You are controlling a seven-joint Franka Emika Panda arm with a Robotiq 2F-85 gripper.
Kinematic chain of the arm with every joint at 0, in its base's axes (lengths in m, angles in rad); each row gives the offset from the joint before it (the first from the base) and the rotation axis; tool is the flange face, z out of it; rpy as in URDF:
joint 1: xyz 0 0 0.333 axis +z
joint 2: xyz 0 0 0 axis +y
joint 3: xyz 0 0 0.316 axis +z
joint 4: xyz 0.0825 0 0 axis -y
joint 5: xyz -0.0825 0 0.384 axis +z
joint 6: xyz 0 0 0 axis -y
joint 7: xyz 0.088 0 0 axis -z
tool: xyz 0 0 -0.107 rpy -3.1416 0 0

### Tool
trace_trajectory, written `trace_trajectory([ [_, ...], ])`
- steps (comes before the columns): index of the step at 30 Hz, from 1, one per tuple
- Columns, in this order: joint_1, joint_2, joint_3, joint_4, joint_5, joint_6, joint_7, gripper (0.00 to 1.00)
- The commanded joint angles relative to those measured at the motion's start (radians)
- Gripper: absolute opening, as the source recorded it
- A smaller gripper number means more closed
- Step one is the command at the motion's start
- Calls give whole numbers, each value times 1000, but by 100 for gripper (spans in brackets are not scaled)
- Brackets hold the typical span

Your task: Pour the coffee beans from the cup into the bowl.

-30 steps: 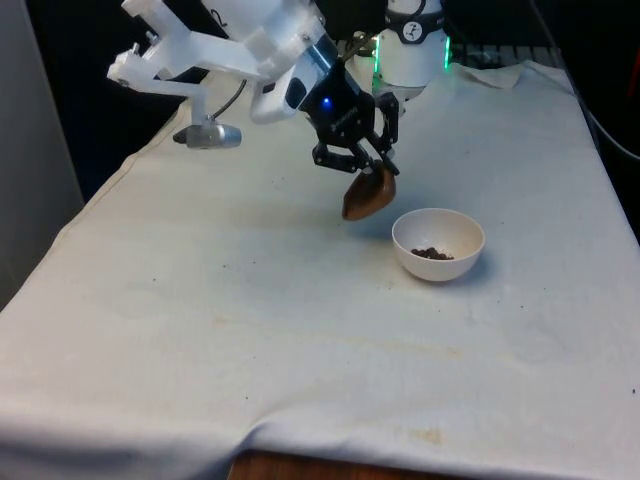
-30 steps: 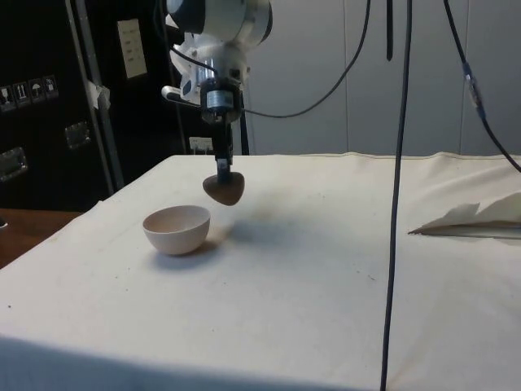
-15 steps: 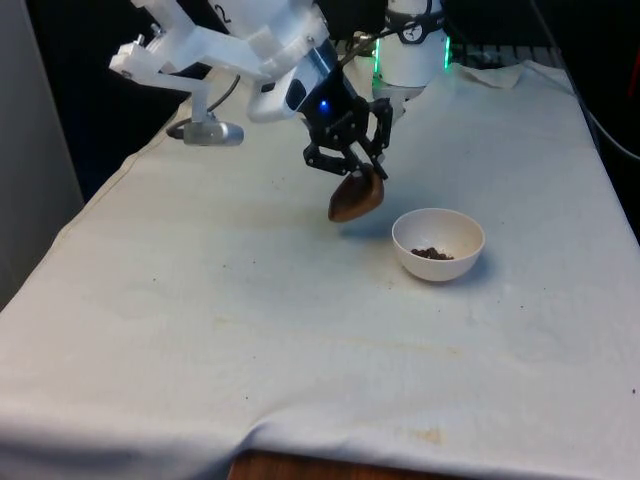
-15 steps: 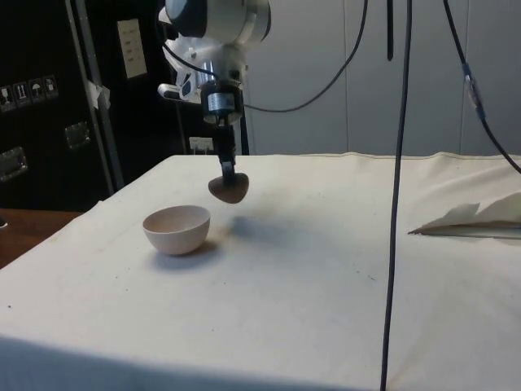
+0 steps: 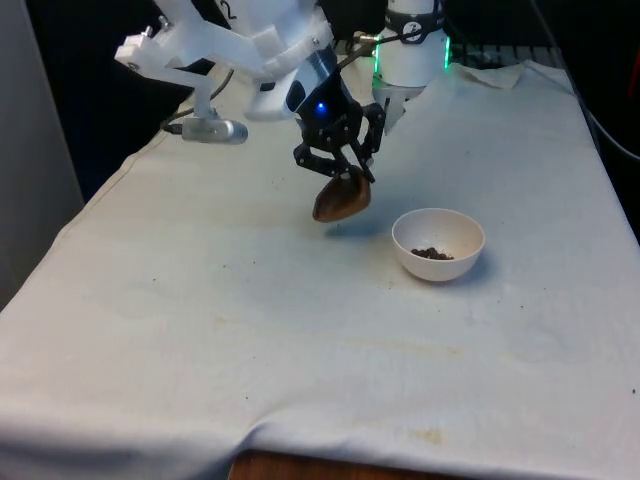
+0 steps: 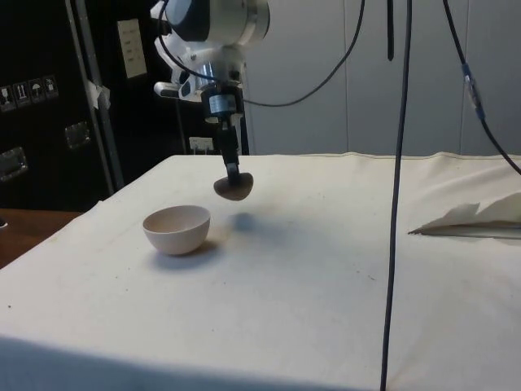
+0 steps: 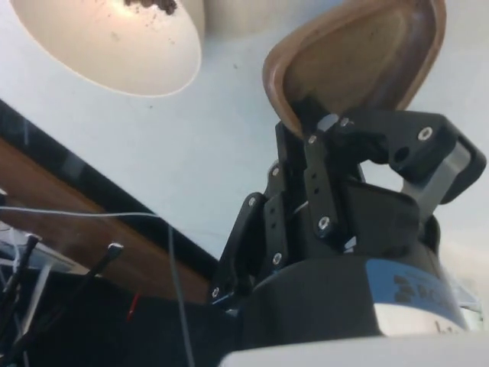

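A small brown cup [image 5: 341,198] hangs tilted above the cloth, with my gripper [image 5: 348,176] shut on its rim. In the side view the cup [image 6: 234,187] hangs beyond and a little above the bowl. The white bowl [image 5: 438,244] stands on the table towards the front view's right of the cup and holds a small heap of coffee beans [image 5: 432,254]. The wrist view looks into the cup [image 7: 367,53], whose inside is bare, with the bowl [image 7: 114,46] beyond it and a few beans [image 7: 150,5] at its bottom.
A crumpled white sheet [image 6: 480,220] lies on the cloth in the side view, far from the bowl. A black cable [image 6: 396,195] hangs down in front of that camera. The table's edge [image 5: 330,465] runs along the near side in the front view.
My gripper has carried the cup away from the bowl, towards the front view's left. The bowl and its beans have not moved.
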Motion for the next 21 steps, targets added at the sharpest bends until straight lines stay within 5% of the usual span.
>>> trace_trajectory([
  [1,10,-1,-6,-3,-19,18,13,3],
  [9,11,-2,-1,-7,-70,60,26,3],
  [10,2,0,5,-1,-61,43,18,3],
  [11,11,-2,-1,-8,-74,66,26,3],
  [18,11,-5,6,-19,-100,121,23,3],
  [19,2,0,12,-11,-93,105,19,3],
  [21,11,-6,7,-23,-106,136,21,3],
])
